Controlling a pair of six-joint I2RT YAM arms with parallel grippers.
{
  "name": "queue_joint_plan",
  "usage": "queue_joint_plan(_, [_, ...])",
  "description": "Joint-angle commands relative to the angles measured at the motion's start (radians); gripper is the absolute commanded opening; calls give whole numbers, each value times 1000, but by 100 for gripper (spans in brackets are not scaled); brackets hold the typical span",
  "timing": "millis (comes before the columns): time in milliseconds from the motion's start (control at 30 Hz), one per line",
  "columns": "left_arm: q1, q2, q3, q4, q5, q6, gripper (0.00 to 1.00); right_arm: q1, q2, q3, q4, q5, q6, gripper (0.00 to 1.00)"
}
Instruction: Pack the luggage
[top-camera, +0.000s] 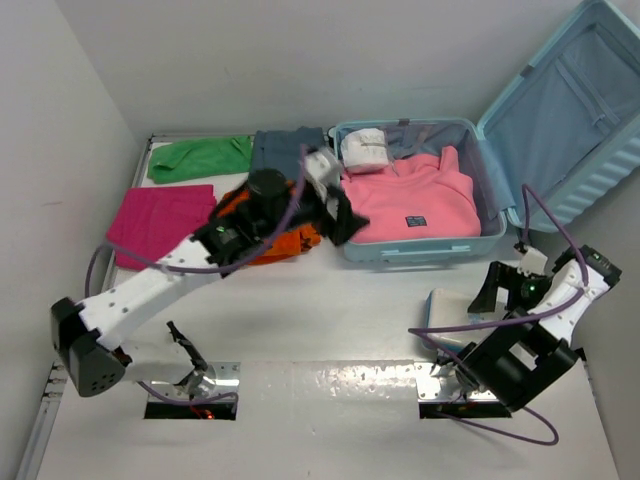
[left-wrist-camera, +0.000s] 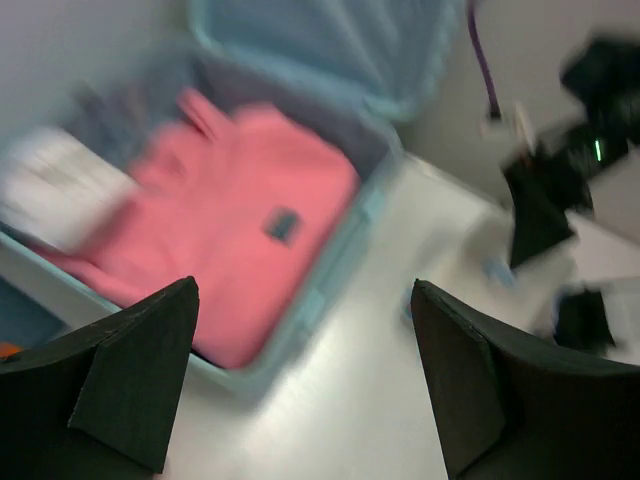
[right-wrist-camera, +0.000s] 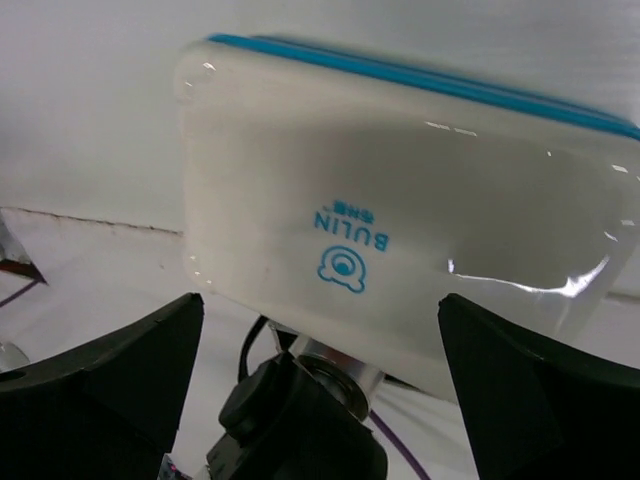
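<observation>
The luggage (top-camera: 425, 252) lies open at the far right corner of the table (top-camera: 330, 320), with its lid (top-camera: 570, 120) tilted up and a pink sweater (top-camera: 415, 200) folded inside. The shell looks stiff, smooth and probably slippery, and bulky rather than fragile. The lid's rim seems the best place to hold for swinging it shut. The left fingers (left-wrist-camera: 140, 370) hang spread and empty over the case's left front corner. The right fingers (right-wrist-camera: 110, 370) stand wide and empty, facing a white pouch (right-wrist-camera: 400, 200) near the table's right edge.

The luggage (left-wrist-camera: 340, 262) is motion-blurred at the left wrist (lid (top-camera: 570, 105) cropped overhead).
</observation>
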Motion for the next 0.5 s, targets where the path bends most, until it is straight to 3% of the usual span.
queue_joint_plan(0, [-32,27,-181,-80,135,-128,88,-21,-37,2,-209,132,-33,99])
queue_joint_plan(200, [-41,-23,-425,145,210,-301,89,-77,-120,29,-158,339,-5,99])
queue_joint_plan(367, [-95,24,-520,340,240,-436,91,-77,-187,-19,-16,462,-143,99])
queue_joint_plan(467, [-140,91,-546,474,240,-458,92,-112,-157,-53,30,446,-219,99])
